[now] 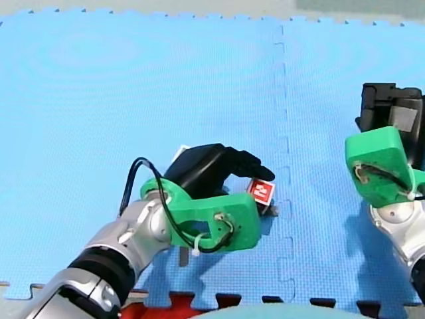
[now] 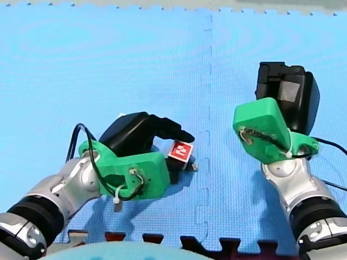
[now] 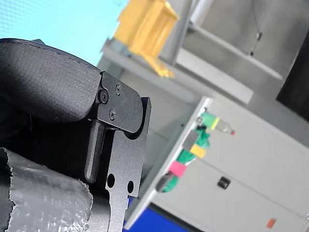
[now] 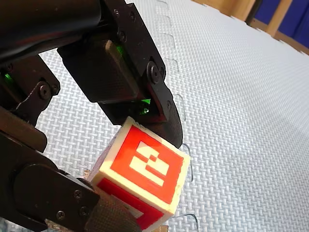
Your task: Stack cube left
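Second wrist view: the left robot hand [image 1: 212, 169] grips the cube [image 4: 145, 169] near its edges, beside the mat [image 1: 133, 80] seam, so it may twist loose; I cannot tell the grip state of the right robot hand [image 2: 284, 92], far right in the head views.

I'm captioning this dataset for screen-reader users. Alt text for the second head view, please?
The robot's left hand grips a red-and-white cube beside the centre seam of a blue foam mat. The right hand is over the mat's right side.
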Controlling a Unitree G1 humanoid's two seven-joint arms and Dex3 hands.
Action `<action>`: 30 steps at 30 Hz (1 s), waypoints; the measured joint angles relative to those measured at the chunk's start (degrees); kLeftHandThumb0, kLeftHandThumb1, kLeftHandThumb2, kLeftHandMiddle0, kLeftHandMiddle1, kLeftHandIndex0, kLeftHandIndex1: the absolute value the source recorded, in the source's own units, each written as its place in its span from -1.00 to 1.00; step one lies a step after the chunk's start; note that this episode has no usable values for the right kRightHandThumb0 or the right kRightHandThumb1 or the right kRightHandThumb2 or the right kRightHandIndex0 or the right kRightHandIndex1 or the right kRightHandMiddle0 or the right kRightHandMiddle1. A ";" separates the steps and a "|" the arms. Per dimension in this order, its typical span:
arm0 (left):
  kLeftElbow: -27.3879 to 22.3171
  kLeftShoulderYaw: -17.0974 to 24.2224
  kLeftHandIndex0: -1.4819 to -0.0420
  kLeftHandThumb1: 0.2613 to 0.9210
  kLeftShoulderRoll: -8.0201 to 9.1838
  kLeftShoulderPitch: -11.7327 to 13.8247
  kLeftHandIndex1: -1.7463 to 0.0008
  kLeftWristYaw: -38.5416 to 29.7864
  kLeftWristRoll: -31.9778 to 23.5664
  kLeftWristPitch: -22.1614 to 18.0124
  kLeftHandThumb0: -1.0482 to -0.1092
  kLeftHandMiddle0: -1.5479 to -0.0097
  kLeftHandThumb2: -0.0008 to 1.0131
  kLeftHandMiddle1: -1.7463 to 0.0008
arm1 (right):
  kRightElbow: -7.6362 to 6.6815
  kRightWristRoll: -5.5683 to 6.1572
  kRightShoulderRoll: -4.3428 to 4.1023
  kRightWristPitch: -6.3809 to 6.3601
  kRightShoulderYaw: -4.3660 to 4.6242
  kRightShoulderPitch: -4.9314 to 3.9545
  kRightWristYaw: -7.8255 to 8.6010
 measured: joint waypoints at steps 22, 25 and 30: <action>-0.44 -1.23 -0.75 0.53 -0.37 -0.04 1.00 0.37 1.82 3.62 0.30 -0.20 -1.00 -1.00 | -2.11 -0.98 -1.23 -1.82 0.40 0.55 -0.70; -0.74 -1.36 -0.75 0.53 -0.37 -0.03 1.00 0.47 1.92 3.88 0.31 -0.20 -1.00 -1.00 | -2.61 -1.11 -1.41 -2.08 0.44 0.79 -0.79; -1.21 -1.75 -0.70 0.53 -0.37 -0.02 1.00 0.40 2.12 4.95 0.31 -0.20 -1.00 -1.00 | -2.92 -1.19 -1.81 -2.49 0.44 1.04 -0.80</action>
